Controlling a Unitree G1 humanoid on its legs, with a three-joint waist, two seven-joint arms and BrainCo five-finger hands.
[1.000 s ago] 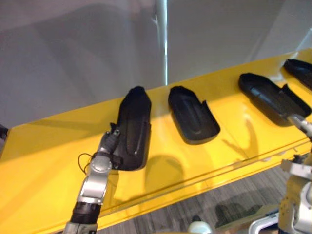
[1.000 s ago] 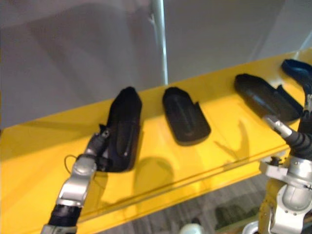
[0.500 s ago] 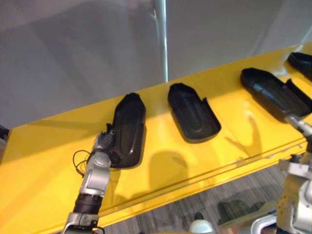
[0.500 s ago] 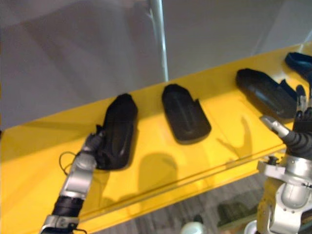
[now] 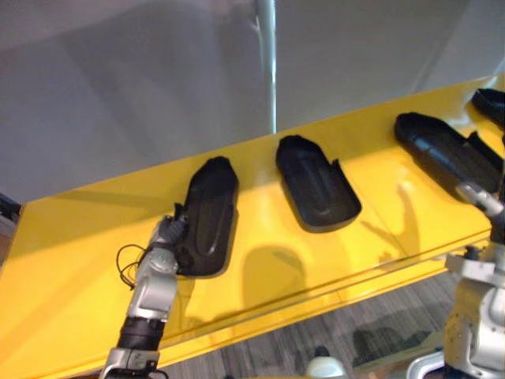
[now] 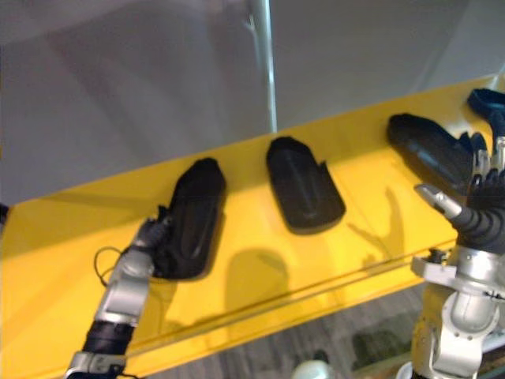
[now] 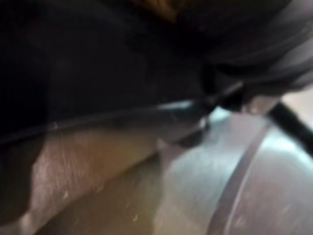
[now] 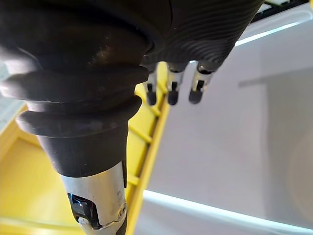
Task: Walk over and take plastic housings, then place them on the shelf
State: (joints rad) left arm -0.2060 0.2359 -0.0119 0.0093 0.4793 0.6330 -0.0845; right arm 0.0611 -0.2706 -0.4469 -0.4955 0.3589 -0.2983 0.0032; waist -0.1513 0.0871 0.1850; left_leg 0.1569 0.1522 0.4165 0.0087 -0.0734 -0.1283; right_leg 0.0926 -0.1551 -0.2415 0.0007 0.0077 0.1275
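Left eye view: a glossy yellow shelf (image 5: 71, 268) runs slanted across the scene, its smooth top reflecting soft shadows. Four black plastic housings lie on it in a row. They are long, matte shells, rounded at one end.

The left housing (image 5: 211, 215) lies flat with its hollow side up, showing a raised rim and a ridge along its length. The left hand (image 5: 167, 237) presses against its lower left edge. Its fingers are hidden beside and under the shell, so whether they grip cannot be told, and the left wrist view gives just a dark blur close up.

The middle housing (image 5: 317, 185) lies well apart from it, also hollow side up, with a small notch in one side wall. The third housing (image 5: 446, 150) lies towards the right end, and the fourth housing (image 5: 491, 101) sits at the shelf's far right.

The right hand (image 6: 485, 189) is raised in front of the third housing, holding nothing. Its fingers (image 8: 170, 90) are straight and side by side.

Behind the shelf stands a plain grey wall panel (image 5: 118, 95) with a shiny metal post (image 5: 268, 63). Below the shelf is grey wood-grain floor (image 5: 379, 332).
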